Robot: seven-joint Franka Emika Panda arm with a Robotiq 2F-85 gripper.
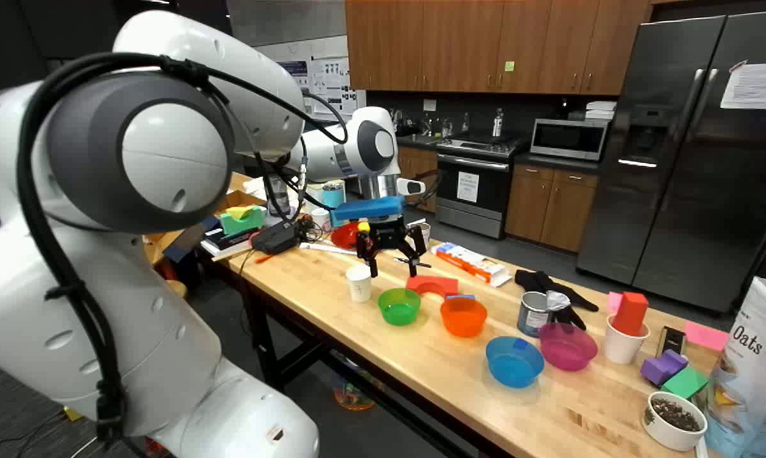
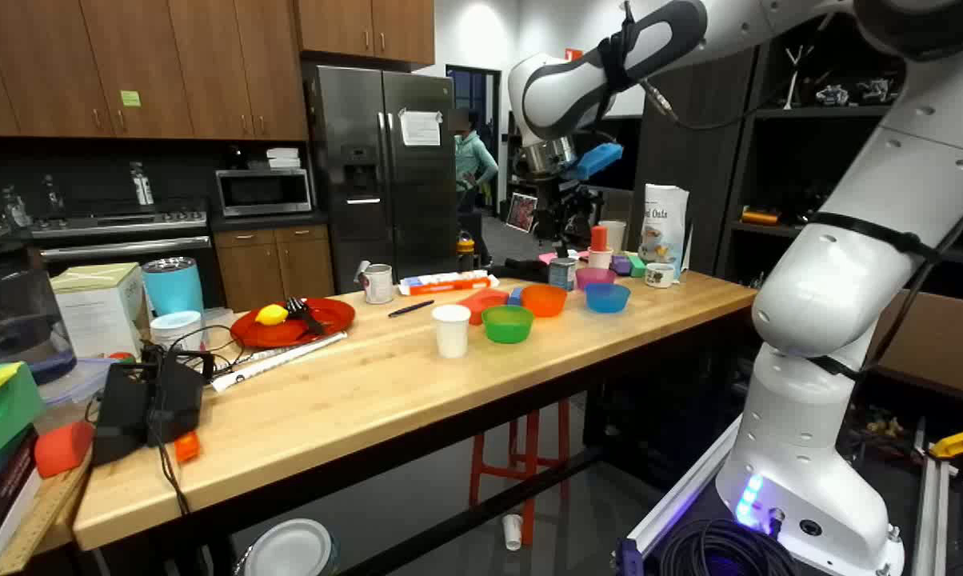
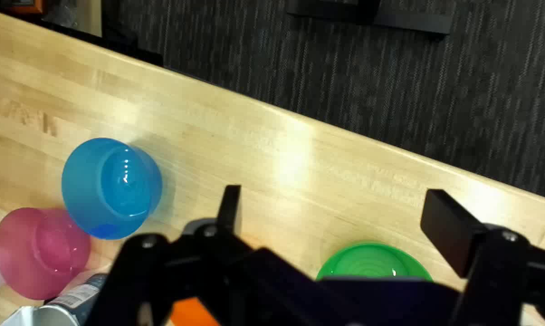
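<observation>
One gripper [image 1: 394, 268], jaws spread wide with just air between them, sits up above the wooden table [image 1: 434, 362]. Closest to it are four bowls on the wood: a green bowl [image 1: 399, 308] that shows between the jaws in the wrist view, an orange bowl [image 1: 464, 317] near that, then a blue bowl [image 1: 515, 364] and a pink bowl [image 1: 568, 347] farther along. Add one white cup [image 1: 359, 284] just beside the green one, one red arch block [image 1: 437, 282] and two cans, a dark-blue can [image 1: 534, 315] by the pink bowl and a silver can [image 2: 378, 285]. Farther out: another white cup [image 1: 619, 348] with a red block [image 1: 631, 313] sticking out, plus one red plate [image 2: 337, 314] carrying one lemon [image 2: 272, 314].

Annoying bit: in the wrist view the orange bowl is nearly all behind the gripper, and the green one's lower part is covered too. One blue block [image 1: 462, 296] barely peeks out past the orange bowl in an exterior view. Some darker blue patch [image 3: 104, 231] shows in the blue bowl, can't make out what. One oats bag [image 1: 745, 375] gets cut off at the edge in an exterior view.
</observation>
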